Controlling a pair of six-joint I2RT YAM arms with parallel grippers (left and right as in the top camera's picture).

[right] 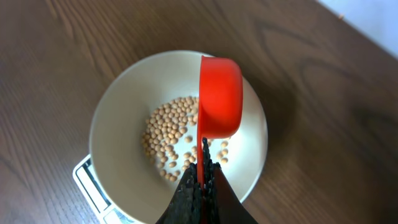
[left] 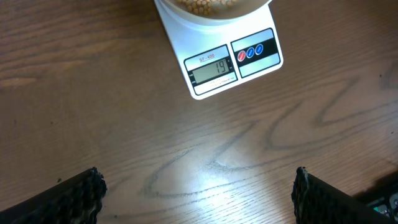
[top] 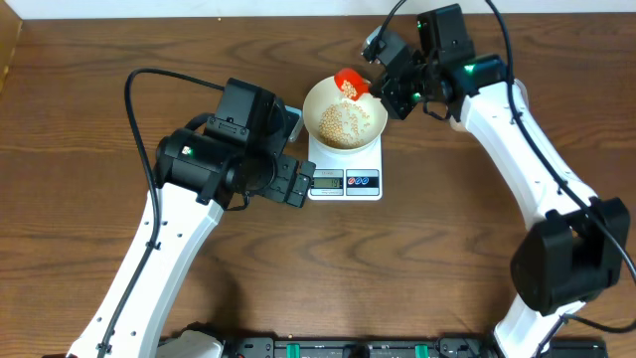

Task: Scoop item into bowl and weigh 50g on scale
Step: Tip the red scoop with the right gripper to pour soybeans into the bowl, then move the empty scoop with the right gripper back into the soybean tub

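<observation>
Scale [left: 231,61] display reads 19 in the left wrist view; left gripper [left: 199,196] fingers stand wide apart. Right gripper [right: 202,180] clamps red scoop [right: 219,93], handle-to-cup axis pointing left, over beans [right: 171,127] in bowl [right: 118,106] on the scale's rear half.

Scale [top: 345,179] sits near the middle of the tabletop [top: 417,259]. Its display [left: 213,70] and buttons [left: 250,52] are side by side on the near edge, display to the left.

Bowl [top: 316,104] rests on the scale's platform, behind the display. Beans [top: 343,124] lie in a loose patch on the bowl's floor.

Scoop [top: 349,84] hangs over the bowl's far right rim, turned on its side. Its cup is above the bowl, and its handle runs back to the right, pinched between the right jaws.

Left jaws are spread wide, well above bare tabletop just left of the scale's near edge, not touching it.
</observation>
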